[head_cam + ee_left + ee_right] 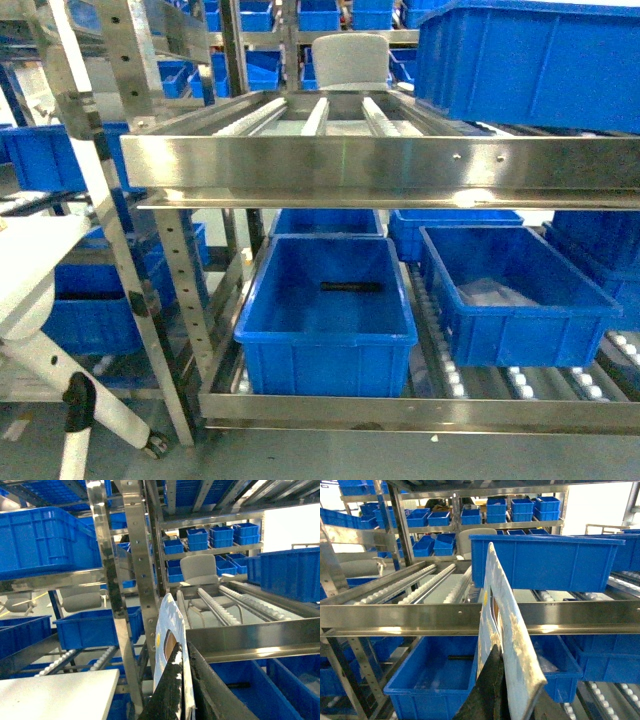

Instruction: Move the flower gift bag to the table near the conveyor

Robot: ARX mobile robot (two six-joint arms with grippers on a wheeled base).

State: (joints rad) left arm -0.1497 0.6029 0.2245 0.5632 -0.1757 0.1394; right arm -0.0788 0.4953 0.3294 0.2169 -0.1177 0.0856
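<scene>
Up close, flower gift bag (506,630) pinched edge-on and upright by both the right hand (492,690) and left hand (172,685), in front of the steel roller conveyor (330,150), blue bins (325,310) below, white table (55,695) corner lower left.

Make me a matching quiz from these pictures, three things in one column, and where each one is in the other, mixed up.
Things:
1. gift bag
2. black stick
3. grey chair

Places:
A. behind the top roller lanes
B. pinched in the right tool
C. lying inside a blue bin on the lower shelf

Pairs: 1-B, 2-C, 3-A
</scene>
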